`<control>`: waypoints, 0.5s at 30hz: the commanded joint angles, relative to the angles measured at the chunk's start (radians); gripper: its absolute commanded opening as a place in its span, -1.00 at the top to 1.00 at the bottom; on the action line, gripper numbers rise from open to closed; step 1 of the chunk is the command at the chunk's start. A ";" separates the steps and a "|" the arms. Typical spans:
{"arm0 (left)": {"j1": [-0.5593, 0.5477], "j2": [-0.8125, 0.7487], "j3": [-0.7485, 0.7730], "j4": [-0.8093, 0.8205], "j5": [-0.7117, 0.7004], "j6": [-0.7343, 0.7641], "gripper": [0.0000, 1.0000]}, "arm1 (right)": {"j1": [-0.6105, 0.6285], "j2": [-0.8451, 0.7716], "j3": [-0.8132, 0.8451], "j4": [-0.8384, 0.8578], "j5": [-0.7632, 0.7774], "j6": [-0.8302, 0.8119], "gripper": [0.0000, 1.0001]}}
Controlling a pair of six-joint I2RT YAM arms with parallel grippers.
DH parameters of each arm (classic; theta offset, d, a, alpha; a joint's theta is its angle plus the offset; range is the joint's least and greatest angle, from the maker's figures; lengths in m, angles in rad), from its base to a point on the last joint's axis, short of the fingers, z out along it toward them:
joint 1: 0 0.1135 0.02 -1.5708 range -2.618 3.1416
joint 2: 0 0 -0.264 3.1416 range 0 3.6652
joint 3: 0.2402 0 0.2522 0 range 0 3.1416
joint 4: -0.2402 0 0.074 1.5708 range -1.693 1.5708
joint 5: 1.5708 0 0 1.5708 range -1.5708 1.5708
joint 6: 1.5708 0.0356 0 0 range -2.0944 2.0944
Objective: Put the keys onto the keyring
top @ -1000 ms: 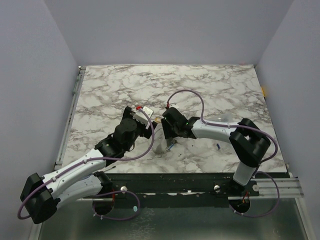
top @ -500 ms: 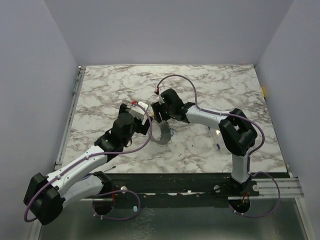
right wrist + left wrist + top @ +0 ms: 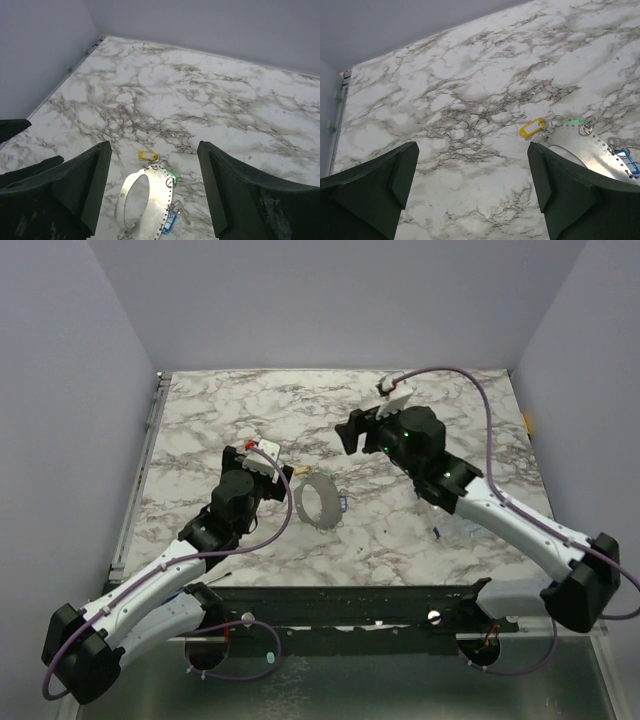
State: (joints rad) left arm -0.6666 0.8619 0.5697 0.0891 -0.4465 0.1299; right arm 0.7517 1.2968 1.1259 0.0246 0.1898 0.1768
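Observation:
The keyring (image 3: 318,502), a flat grey metal hoop with small holes along its rim, lies on the marble table. A yellow key (image 3: 148,155) lies at its far end. A green key (image 3: 171,174) and a blue key (image 3: 170,224) lie against its right edge. My right gripper (image 3: 153,147) hangs open high above and behind the ring, holding nothing; in the top view this gripper (image 3: 352,430) is back right of the ring. My left gripper (image 3: 471,147) stands open just left of the ring, with the keyring (image 3: 590,150) and yellow key (image 3: 532,128) beyond its right finger.
A small dark object (image 3: 437,533) lies on the table (image 3: 200,420) to the right of the ring, under the right arm. Purple walls close in the table at the back and sides. A metal rail (image 3: 150,430) runs along the left edge.
My right gripper has lifted up and back to the right, away from the ring, and opened wider. The ring now lies flat. The left gripper has drawn slightly left.

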 commanded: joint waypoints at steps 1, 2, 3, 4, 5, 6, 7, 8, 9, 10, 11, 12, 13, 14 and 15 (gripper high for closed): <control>0.009 -0.087 -0.041 0.079 -0.154 0.027 -0.98 | 0.004 -0.183 -0.098 -0.074 0.160 0.027 -0.60; 0.010 -0.100 -0.046 0.089 -0.178 0.032 -0.98 | 0.004 -0.230 -0.116 -0.094 0.185 0.027 -0.63; 0.011 -0.113 -0.053 0.097 -0.194 0.039 -0.98 | 0.004 -0.280 -0.135 -0.115 0.196 0.024 -0.70; 0.012 -0.124 -0.056 0.101 -0.207 0.042 -0.98 | 0.003 -0.345 -0.156 -0.129 0.206 0.023 -0.73; 0.012 -0.132 -0.058 0.110 -0.217 0.044 -0.98 | 0.004 -0.387 -0.177 -0.141 0.213 0.024 -0.75; 0.013 -0.140 -0.061 0.116 -0.219 0.045 -0.98 | 0.004 -0.432 -0.198 -0.150 0.218 0.026 -0.76; 0.015 -0.143 -0.063 0.119 -0.221 0.047 -0.97 | 0.004 -0.470 -0.214 -0.158 0.226 0.035 -0.76; 0.015 -0.148 -0.065 0.120 -0.222 0.048 -0.98 | 0.004 -0.500 -0.228 -0.172 0.233 0.046 -0.78; 0.016 -0.151 -0.066 0.121 -0.222 0.049 -0.97 | 0.003 -0.528 -0.236 -0.188 0.239 0.059 -0.80; 0.016 -0.152 -0.066 0.122 -0.222 0.049 -0.97 | 0.004 -0.549 -0.244 -0.201 0.245 0.070 -0.82; 0.016 -0.154 -0.067 0.122 -0.223 0.050 -0.98 | 0.004 -0.568 -0.248 -0.213 0.248 0.080 -0.84; 0.016 -0.155 -0.068 0.122 -0.223 0.050 -0.98 | 0.005 -0.584 -0.252 -0.222 0.247 0.092 -0.86; 0.016 -0.155 -0.070 0.124 -0.223 0.050 -0.98 | 0.004 -0.598 -0.255 -0.231 0.245 0.099 -0.86; 0.016 -0.155 -0.070 0.124 -0.224 0.051 -0.98 | 0.005 -0.609 -0.255 -0.238 0.244 0.105 -0.87; 0.016 -0.155 -0.070 0.123 -0.223 0.051 -0.98 | 0.005 -0.618 -0.256 -0.244 0.242 0.111 -0.87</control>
State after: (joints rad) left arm -0.6556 0.7170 0.5133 0.1860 -0.6369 0.1699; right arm 0.7517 0.7036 0.8886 -0.1413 0.3969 0.2420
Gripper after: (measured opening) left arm 0.987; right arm 0.932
